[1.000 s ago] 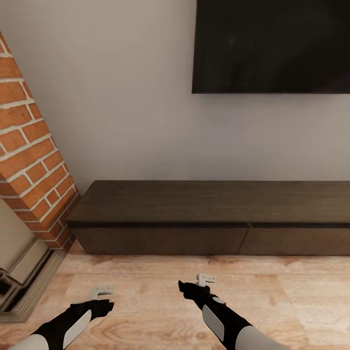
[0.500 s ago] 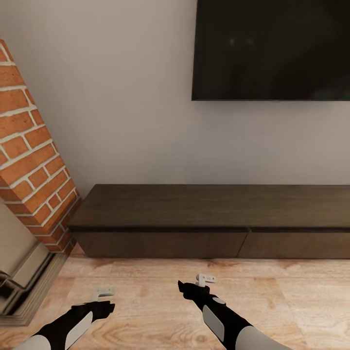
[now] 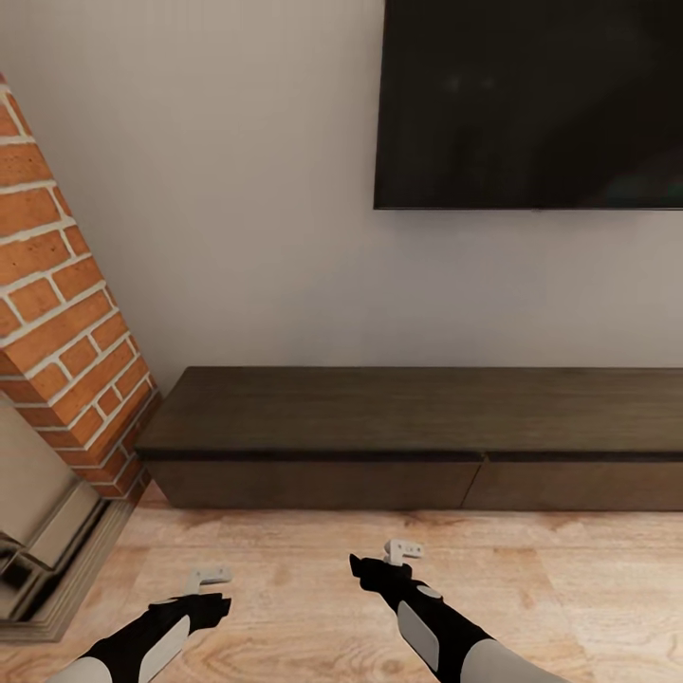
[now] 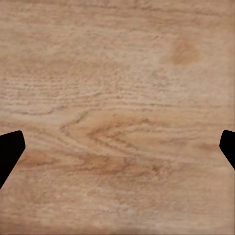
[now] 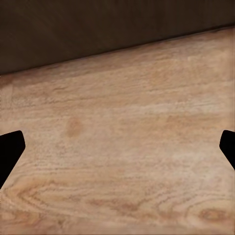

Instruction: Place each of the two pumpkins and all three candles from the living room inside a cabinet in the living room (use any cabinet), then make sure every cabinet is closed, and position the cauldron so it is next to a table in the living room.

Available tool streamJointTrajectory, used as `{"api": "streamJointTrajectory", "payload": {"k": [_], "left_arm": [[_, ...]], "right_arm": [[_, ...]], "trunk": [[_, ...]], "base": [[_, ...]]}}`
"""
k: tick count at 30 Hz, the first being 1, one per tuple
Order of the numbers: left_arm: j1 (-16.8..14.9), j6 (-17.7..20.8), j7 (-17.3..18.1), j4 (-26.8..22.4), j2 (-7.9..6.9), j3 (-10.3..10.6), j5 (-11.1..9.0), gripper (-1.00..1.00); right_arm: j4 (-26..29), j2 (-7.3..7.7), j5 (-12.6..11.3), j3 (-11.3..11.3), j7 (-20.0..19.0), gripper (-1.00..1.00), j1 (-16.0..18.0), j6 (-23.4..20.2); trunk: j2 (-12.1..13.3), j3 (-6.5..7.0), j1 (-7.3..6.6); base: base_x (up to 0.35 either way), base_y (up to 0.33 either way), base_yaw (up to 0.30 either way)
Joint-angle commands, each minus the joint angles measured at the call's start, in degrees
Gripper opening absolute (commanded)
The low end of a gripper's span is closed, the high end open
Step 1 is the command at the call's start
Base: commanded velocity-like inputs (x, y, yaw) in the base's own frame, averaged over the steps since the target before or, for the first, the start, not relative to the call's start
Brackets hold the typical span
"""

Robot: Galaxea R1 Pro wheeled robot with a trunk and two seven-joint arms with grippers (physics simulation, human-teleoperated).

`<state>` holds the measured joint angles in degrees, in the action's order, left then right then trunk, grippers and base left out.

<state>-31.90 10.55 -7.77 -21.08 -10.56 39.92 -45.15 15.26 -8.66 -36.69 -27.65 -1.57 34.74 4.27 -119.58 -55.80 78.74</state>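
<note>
Ahead, against the grey wall: long low dark brown wooden cabinet [image 3: 417, 436], drawers shut, handle-less, likely stiff and heavy; best grabbed by a drawer front's top edge. Brick fireplace [image 3: 57, 332] crowding its left end; bare wooden floor [image 3: 569, 588] between. Left gripper [image 3: 210, 576] and right gripper [image 3: 404, 549] both spread, empty.

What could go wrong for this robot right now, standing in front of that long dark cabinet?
The cabinet has flat, handle-less drawer fronts, so the open right gripper may slip rather than pull one open. The brick fireplace stands close on the left arm's side; a swing of the left gripper could probably strike it. Both grippers are empty, so nothing is ready to go inside yet.
</note>
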Motion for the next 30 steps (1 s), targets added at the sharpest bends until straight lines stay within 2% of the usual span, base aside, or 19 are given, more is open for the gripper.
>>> {"api": "streamJointTrajectory", "payload": {"k": [1,30], "left_arm": [[-0.02,0.19,-0.49,-0.16,-0.08,0.49,-0.59,1.00],[-0.02,-0.70,-0.47,1.94,0.01,0.68,-0.54,1.00]], "right_arm": [[-0.18,0.02,-0.63,-0.38,-0.14,1.00,0.06,0.36],[-2.72,0.03,-0.71,-0.30,-0.19,1.00,0.06,1.43]], "trunk": [[0.40,0.14,-0.23],[12.03,5.35,-6.60]], "base": [[0.000,0.000,0.000],[0.000,0.000,0.000]]}}
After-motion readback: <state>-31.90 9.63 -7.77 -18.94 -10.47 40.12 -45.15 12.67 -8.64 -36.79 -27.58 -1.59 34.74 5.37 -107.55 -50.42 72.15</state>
